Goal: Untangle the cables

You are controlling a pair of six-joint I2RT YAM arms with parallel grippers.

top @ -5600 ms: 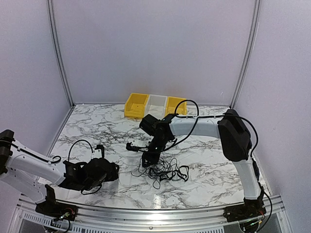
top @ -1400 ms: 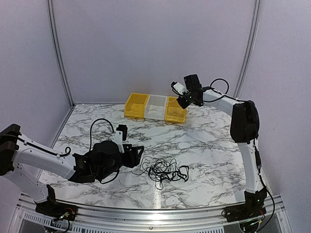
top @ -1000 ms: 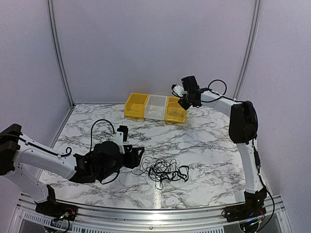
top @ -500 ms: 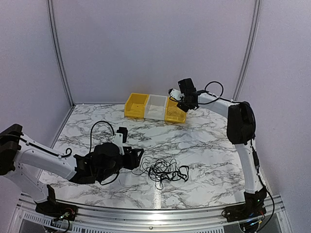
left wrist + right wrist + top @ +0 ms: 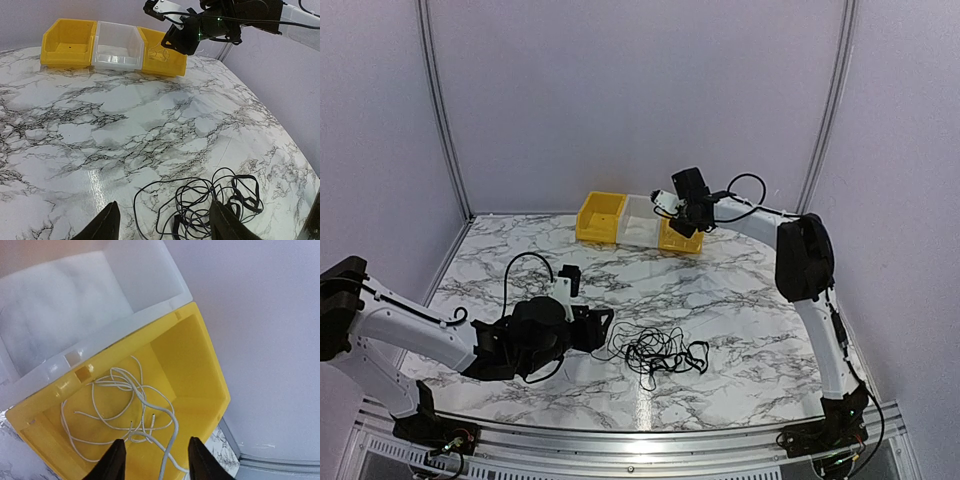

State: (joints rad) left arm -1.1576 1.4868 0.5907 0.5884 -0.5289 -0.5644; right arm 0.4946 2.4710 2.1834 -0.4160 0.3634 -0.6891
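Marble tabletop (image 5: 750, 300) holds a tangle of thin black cables (image 5: 658, 352) — left gripper (image 5: 164, 226), jaws spread beside it, should pinch one outer loop; right gripper (image 5: 156, 461), well apart, likewise spread.

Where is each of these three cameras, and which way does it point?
Top: fixed above and behind, looking down on the table; left arm and right arm show.
Left wrist: low, facing across the black cables toward the bins; own fingers show.
Right wrist: above the yellow bin, looking down at a white cord; own fingers show.
Shared: top and left wrist both see the cables.
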